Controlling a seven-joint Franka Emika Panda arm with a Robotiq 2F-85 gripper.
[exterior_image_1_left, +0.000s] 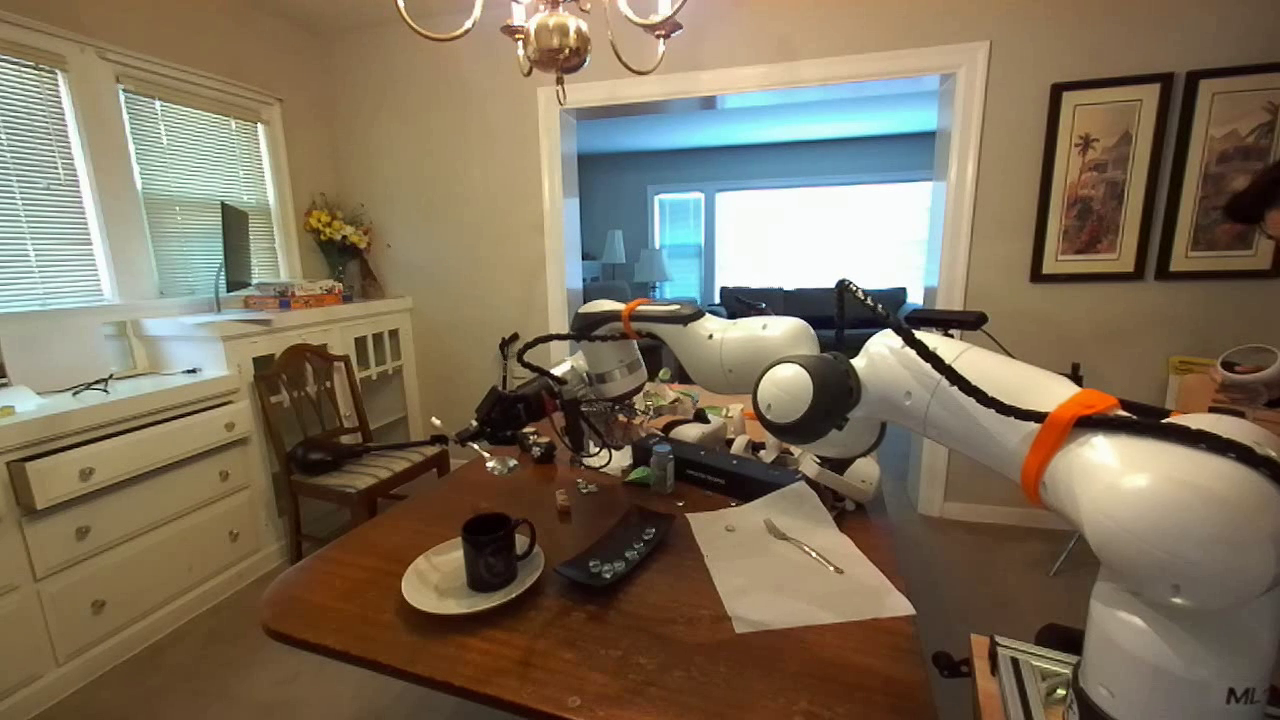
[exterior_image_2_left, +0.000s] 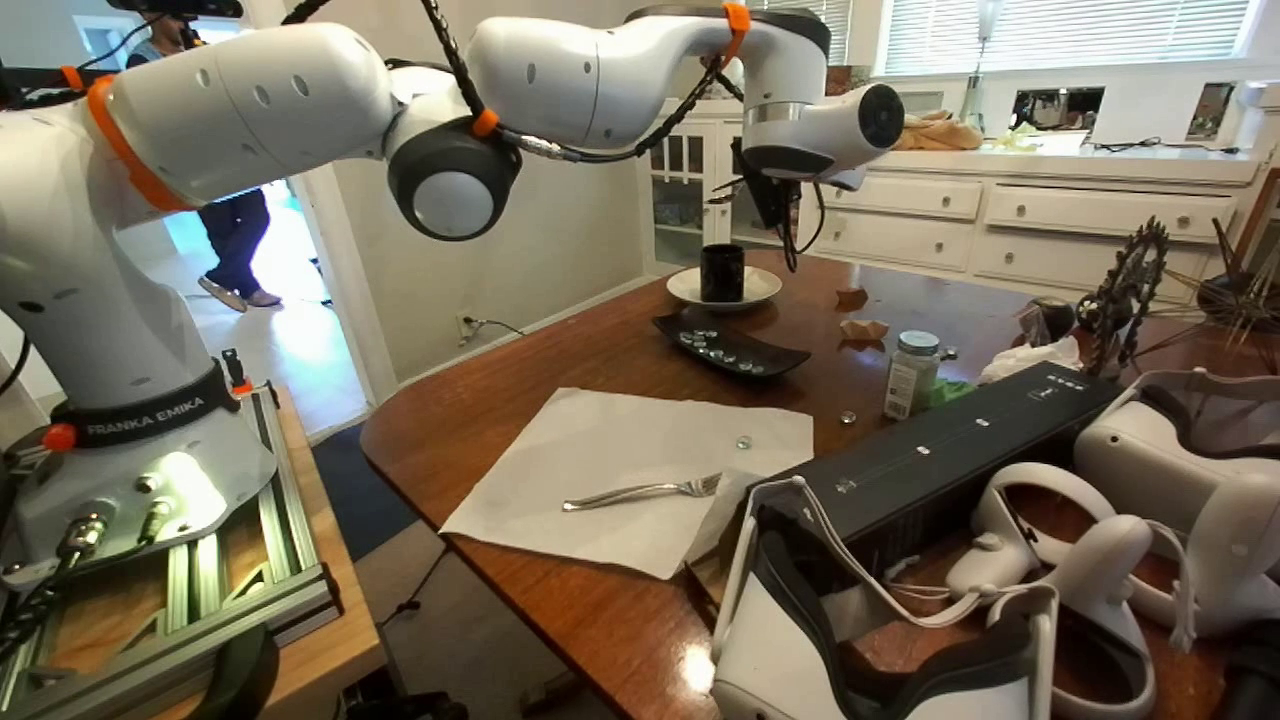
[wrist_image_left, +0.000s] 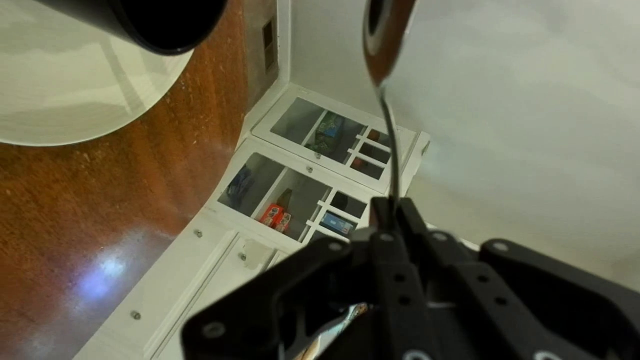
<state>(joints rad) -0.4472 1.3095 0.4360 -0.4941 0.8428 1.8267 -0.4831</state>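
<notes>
A wooden chair (exterior_image_1_left: 362, 477) stands beside white drawers (exterior_image_1_left: 150, 505)

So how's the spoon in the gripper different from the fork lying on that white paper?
The spoon is off the table, pinched by its handle in the closed gripper, whereas the fork lies free on the white paper. The spoon ends in a smooth rounded bowl, the fork in separate tines. Both are slim-handled cutlery with a shiny, metallic look.

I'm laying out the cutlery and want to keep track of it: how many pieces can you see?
2: a shiny metal spoon held in the black gripper, and a silver metal fork on the flat white paper sheet. Others may be hidden.
</notes>
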